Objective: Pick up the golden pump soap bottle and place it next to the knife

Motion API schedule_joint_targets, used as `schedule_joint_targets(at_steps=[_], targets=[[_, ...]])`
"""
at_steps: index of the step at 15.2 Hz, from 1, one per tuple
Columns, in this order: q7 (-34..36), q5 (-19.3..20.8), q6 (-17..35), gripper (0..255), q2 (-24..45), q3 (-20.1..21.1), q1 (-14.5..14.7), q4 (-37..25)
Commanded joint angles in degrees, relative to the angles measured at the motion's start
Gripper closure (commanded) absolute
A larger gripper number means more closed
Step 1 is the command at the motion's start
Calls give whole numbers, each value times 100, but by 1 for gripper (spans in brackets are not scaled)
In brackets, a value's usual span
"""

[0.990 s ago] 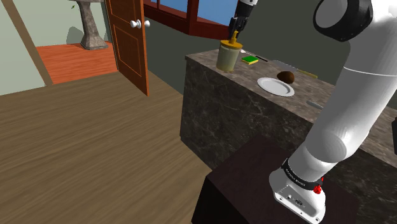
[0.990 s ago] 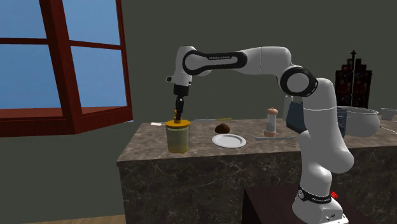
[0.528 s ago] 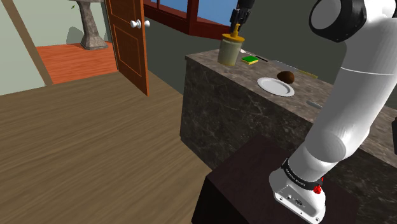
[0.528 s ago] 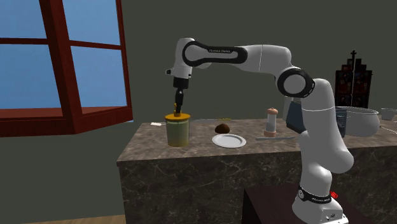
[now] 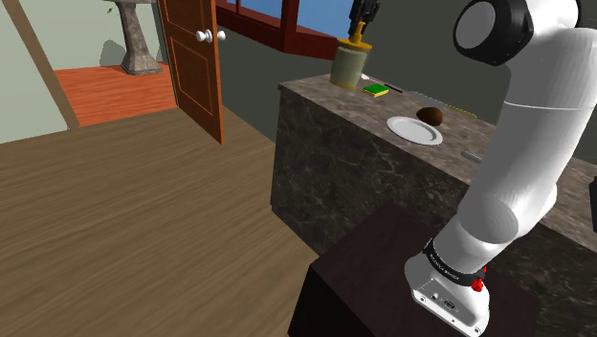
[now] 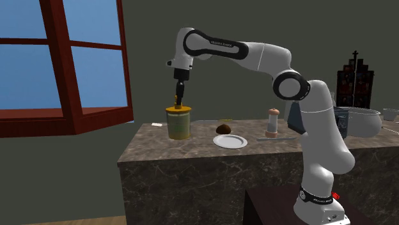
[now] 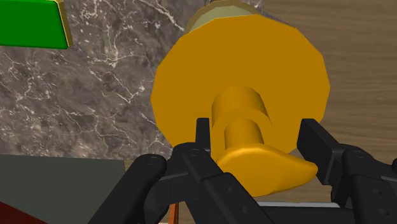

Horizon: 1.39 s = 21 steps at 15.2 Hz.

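The golden pump soap bottle [image 5: 348, 65] has an olive body and an orange-gold cap [image 7: 242, 83]. It hangs a little above the far end of the dark marble counter [image 5: 335, 153]. My gripper [image 5: 360, 27] comes down on it from above and is shut on the pump neck, with a black finger [image 7: 203, 132] on each side of it. In the second exterior view the bottle [image 6: 179, 123] hangs under the gripper [image 6: 178, 100], off the counter top. A thin grey knife [image 6: 276, 137] lies on the counter beside a small grinder [image 6: 273, 121].
A white plate [image 5: 407, 131] with a brown lump just behind it sits mid-counter. A green sponge [image 5: 375, 90] lies just behind the bottle. An open orange door [image 5: 191, 57] and a red-framed window [image 6: 64, 57] stand beyond the counter's end. The dark stand [image 5: 383, 287] is below.
The gripper has risen with the soap bottle in it. The bottle has come up off the counter top and stayed upright.
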<state>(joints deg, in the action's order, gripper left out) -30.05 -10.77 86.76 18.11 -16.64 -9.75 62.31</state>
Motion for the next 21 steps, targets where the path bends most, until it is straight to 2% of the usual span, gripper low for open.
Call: schedule_joint_targets(at_steps=[1,3,7,11,16,21], targets=[[17,-45,-250,255,134,0,-51,-384],[29,-95,-481,255,280,2,-111,-759],[-418,-17,-257,255,-283,-145,-296,69],[-880,21,-159,255,-664,-314,-531,593],[-1488,26,-143,255,-953,-553,-869,969],[-2135,-26,-214,255,-1055,-822,-1254,1092]])
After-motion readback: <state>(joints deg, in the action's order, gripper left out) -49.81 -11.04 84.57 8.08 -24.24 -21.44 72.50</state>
